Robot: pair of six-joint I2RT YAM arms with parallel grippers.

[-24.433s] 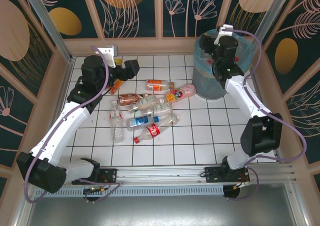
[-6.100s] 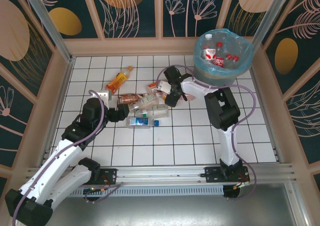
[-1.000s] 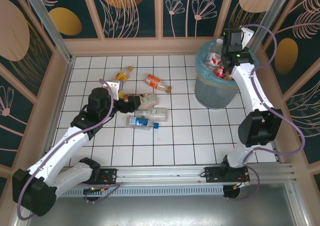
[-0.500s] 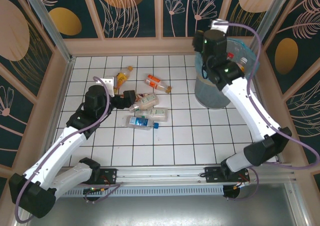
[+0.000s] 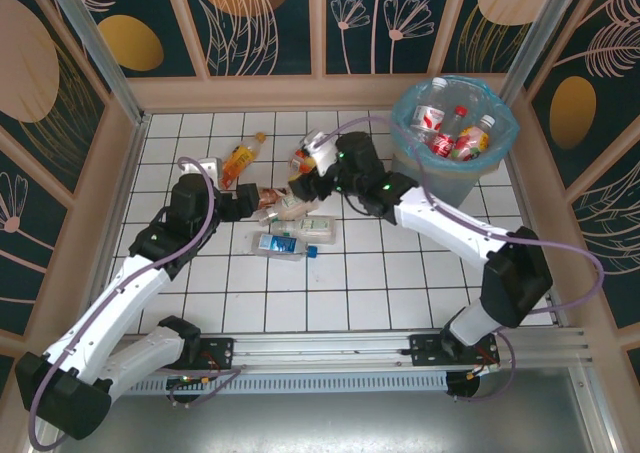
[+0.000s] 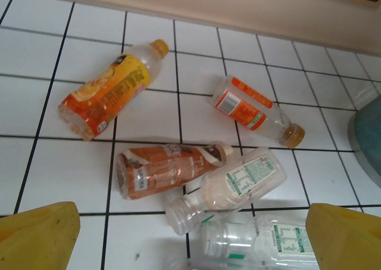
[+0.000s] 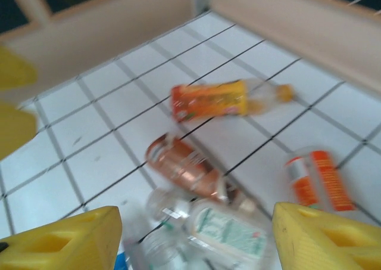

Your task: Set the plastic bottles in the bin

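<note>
the left tool (image 6: 193, 231) and the right tool (image 7: 196, 234) are held open, empty, over plastic bottles (image 6: 169, 174) strewn on the bench (image 6: 36, 61).

bright even light, soft shadows — right wrist view blurred, probably motion; left wrist sharp

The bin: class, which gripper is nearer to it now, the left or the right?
Right. The right gripper hangs over the tiles to the left of the bin; the left gripper is farther left, on the other side of the loose bottles.
</note>
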